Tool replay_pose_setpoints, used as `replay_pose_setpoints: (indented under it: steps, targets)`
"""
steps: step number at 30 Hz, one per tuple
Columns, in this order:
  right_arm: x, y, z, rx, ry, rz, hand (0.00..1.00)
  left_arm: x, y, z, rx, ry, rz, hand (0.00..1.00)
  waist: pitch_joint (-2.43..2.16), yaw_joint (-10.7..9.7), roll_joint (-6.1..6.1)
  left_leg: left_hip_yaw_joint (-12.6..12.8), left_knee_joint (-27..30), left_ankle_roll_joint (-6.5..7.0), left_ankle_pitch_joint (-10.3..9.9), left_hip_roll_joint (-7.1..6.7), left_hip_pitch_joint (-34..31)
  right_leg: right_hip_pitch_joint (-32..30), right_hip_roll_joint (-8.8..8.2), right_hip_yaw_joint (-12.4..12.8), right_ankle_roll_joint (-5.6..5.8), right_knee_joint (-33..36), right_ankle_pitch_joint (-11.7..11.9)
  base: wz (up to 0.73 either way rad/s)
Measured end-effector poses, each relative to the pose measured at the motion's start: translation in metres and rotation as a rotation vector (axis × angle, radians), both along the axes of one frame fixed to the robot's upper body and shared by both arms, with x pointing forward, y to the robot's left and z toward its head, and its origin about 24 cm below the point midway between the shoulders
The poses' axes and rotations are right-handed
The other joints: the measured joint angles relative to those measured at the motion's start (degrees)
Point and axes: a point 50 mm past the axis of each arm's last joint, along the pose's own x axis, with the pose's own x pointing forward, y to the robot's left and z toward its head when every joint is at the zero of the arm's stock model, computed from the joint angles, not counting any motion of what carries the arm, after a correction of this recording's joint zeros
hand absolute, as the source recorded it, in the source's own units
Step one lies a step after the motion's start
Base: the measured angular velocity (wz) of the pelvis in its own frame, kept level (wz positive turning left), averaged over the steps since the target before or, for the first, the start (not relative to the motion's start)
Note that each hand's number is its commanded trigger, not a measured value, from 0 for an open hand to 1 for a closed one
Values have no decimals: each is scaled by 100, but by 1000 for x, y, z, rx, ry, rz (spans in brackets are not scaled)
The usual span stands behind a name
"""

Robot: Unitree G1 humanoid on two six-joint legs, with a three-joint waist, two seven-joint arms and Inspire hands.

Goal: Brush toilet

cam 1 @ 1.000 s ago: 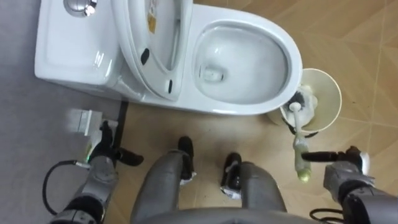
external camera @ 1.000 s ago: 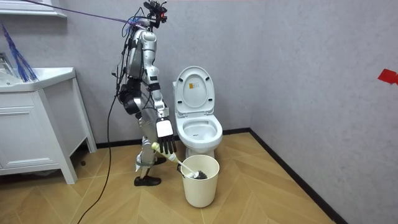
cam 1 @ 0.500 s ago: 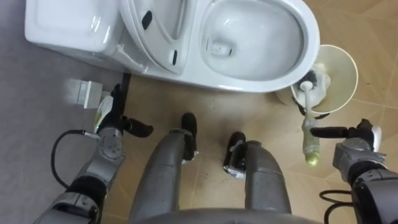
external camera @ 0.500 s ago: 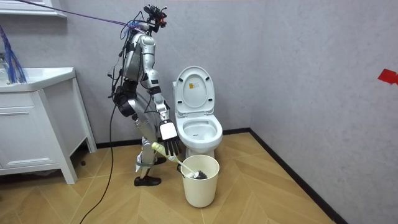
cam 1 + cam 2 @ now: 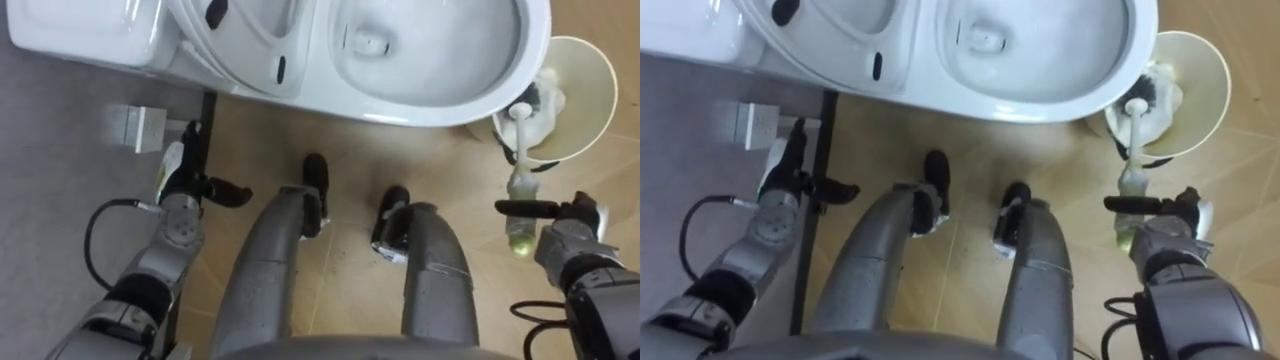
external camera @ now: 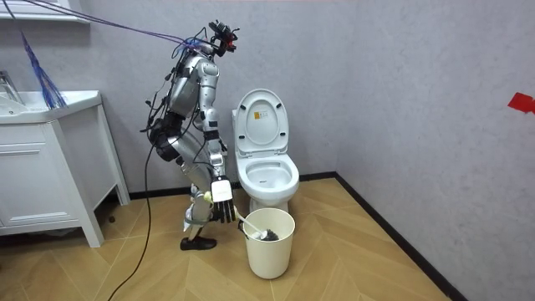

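At our right knee, our right hand (image 5: pixel 568 232) is open beside the brush (image 5: pixel 517 180) near the handle's end; the bristle end sits down in the bin (image 5: pixel 600 80), which stands just beside the toilet (image 5: pixel 430 100), its lid up. Our left hand (image 5: pixel 180 195) hangs near the wall, fingers straight, holding nothing. We stand bent forward alongside the toilet
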Motion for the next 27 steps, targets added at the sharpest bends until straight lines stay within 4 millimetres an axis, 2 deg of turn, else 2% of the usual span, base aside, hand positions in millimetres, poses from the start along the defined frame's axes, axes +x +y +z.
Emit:
replay_pose_setpoints:
  steps: [4,10,15,22,23,24,25,26,27]
  targets:
    - [8,1,4,18,-39,7,0,4,-7,5,-7,-27,-28,0,4,17,15,-7,217,-13,-16,-14,-230,-240,-70,7,-31,309,-111,11]
    - [12,-2,8,28,-58,39,0,14,-10,15,-3,-74,-45,0,18,55,82,-56,758,-43,-173,66,-564,-509,-79,-2,-112,801,-281,-1]
    - [13,-5,10,32,-63,49,0,20,-12,22,-13,-105,-49,0,7,68,130,-45,1120,-78,-253,93,-915,-858,-155,0,-208,1211,-373,-1]
    - [11,-9,11,38,-64,50,0,20,-13,22,-14,-107,-51,0,5,155,166,-21,1323,-96,-277,88,-1098,-1086,-164,100,-217,1491,-449,1]
    - [10,-10,10,35,-56,58,20,21,-13,23,-15,-110,-53,0,6,184,177,-16,1345,-97,-278,87,-1121,-1116,-170,103,-226,1525,-456,0]
    - [8,-11,10,32,-43,73,32,21,-13,23,-11,-111,-55,0,5,206,183,-12,1366,-99,-279,78,-1134,-1134,-187,105,-232,1566,-470,3]
    - [8,-11,9,35,-40,74,91,21,-13,23,-9,-111,-56,0,4,211,184,-11,1378,-100,-280,77,-1139,-1141,-197,106,-233,1583,-477,5]
    - [5,-12,8,44,-32,72,100,20,-13,23,-9,-110,-56,0,3,220,186,-7,1390,-100,-280,73,-1149,-1155,-225,111,-235,1610,-489,8]
    - [4,-14,8,49,-28,71,100,20,-13,22,-10,-107,-58,0,2,214,187,7,1406,-99,-281,55,-1159,-1175,-260,112,-239,1660,-505,9]
